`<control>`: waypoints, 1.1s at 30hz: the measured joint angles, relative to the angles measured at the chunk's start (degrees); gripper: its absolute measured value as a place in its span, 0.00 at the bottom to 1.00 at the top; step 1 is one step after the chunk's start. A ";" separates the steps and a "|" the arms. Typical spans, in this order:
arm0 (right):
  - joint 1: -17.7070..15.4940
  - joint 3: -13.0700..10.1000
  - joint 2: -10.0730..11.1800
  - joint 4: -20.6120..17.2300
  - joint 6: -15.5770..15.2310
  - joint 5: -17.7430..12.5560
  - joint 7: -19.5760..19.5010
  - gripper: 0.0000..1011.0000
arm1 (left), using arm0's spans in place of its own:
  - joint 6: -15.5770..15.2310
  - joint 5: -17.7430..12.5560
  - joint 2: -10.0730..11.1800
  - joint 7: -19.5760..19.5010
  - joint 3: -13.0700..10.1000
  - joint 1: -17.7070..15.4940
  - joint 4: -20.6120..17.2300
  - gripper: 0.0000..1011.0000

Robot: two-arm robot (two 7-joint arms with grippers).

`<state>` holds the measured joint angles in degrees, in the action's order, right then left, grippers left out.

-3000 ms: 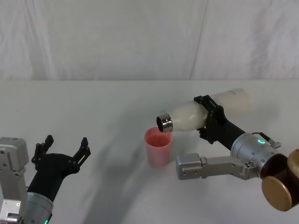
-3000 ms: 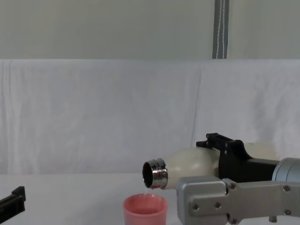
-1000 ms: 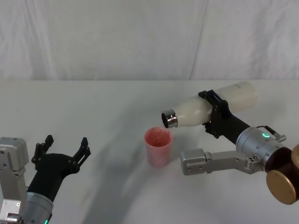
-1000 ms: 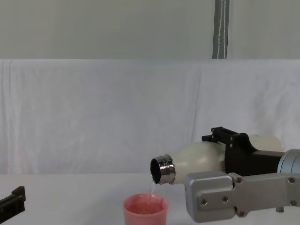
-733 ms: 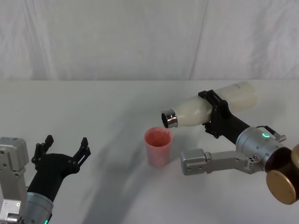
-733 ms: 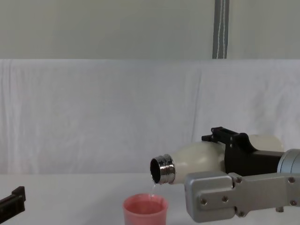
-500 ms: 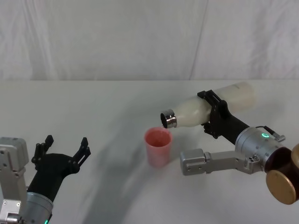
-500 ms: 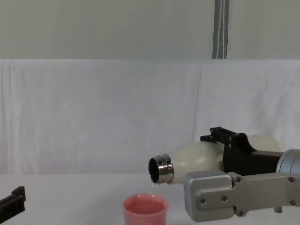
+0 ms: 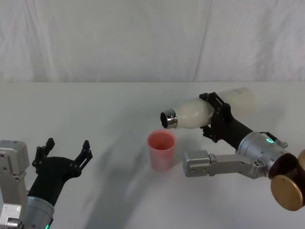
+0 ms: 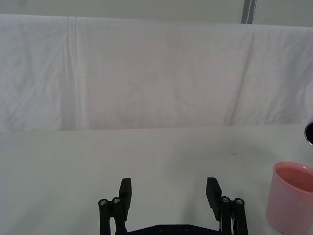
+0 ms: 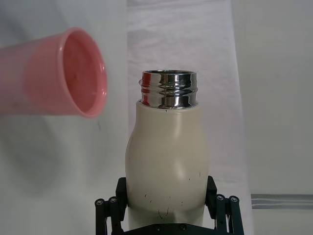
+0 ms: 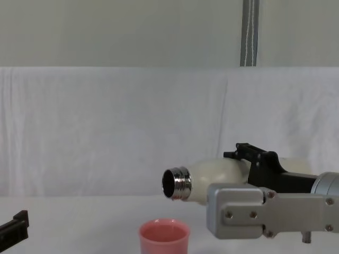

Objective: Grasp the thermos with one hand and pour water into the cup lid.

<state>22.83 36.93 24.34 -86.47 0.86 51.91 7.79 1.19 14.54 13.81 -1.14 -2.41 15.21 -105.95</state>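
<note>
**Thermos held level above the cup as the pour hangs in the balance**

Thermos lies almost on its side in the right claw, whose black fingers are pressed against the cream body about midway along, one on each flank. The steel neck juts out ahead of the claw toward the robot's left, and the butt end trails behind the claw. The cup stands upright on the table, below the claw and out past the neck's end; in the chest view the mouth hangs well above the pink rim, with no stream visible between them.

The bottle looks stiff and smooth, so the fingers have only friction to rely on, and any water inside would shift its weight toward the neck as it tips. By that reckoning the mid-body hold, near the balance point, is the sensible place; a hold nearer the shoulder would meet a narrowing, slippery curve. The cup appears light and thin-walled, likely to skid or topple if the neck knocks it, so the pour is best done without touching it.

The left claw waits with fingers spread, low over the table and well apart from the cup, which sits off to its right.
</note>
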 joint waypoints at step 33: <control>-5.16 -9.09 -4.15 1.83 8.97 -16.48 -4.78 0.94 | 0.00 0.00 0.00 0.00 0.00 0.00 0.00 0.99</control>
<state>17.66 27.84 20.19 -84.64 9.83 35.43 3.01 1.19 14.54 13.81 -1.14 -2.41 15.21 -105.96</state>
